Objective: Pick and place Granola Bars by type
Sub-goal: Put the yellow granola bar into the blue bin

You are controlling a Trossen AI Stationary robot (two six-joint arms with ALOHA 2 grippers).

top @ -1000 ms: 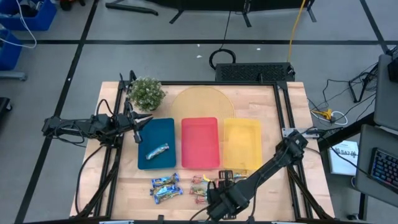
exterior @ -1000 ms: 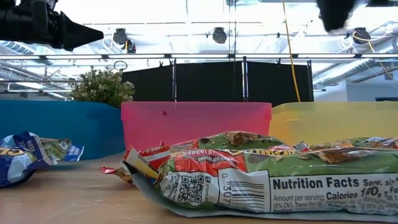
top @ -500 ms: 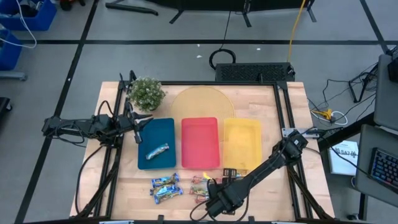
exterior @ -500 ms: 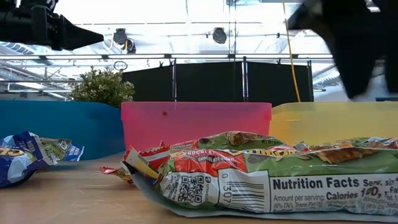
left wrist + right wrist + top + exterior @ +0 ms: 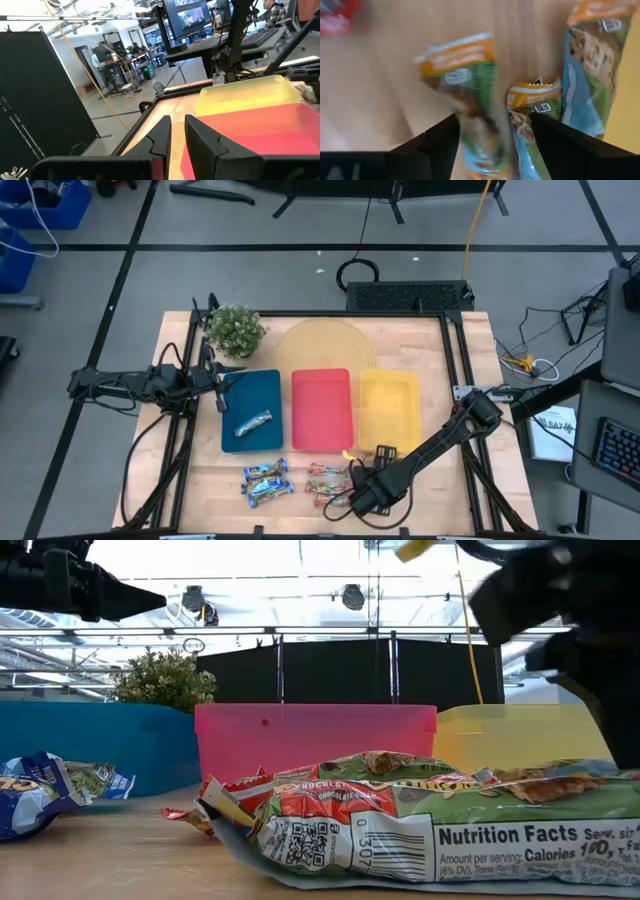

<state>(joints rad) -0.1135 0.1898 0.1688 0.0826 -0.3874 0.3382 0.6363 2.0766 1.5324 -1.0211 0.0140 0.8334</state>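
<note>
- Granola bars (image 5: 268,480) lie along the front edge of the wooden table (image 5: 420,350), in front of three trays: two blue-white ones before the blue tray (image 5: 250,395), red-brown and orange-teal ones before the red tray (image 5: 321,395) and the yellow tray (image 5: 389,405).
- One blue-white bar (image 5: 253,422) already rests inside the blue tray, so sorting has begun but most bars remain out.
- Right gripper (image 5: 492,131) hangs over the front-edge pile with an orange-teal bar (image 5: 470,85) between its spread fingers; whether the bar is lifted or lying on the wood, I cannot tell.
- Two more orange-teal bars (image 5: 535,107) lie just beside it, close to the yellow tray's wall.
- Left gripper (image 5: 178,131) waits above the back left corner of the blue tray, near the potted plant (image 5: 235,330), fingers nearly together with a narrow slit and nothing between them.
- Handling, as a judgement: the bars look light, with thin crinkly foil that is slick and yields under pressure; the filling may crumble if squeezed hard.
- Best hold is probably across the narrow middle of the bar, not the flat crimped ends, which would slip or fold.
- Neighbours lie close enough that a wide approach may nudge them.
</note>
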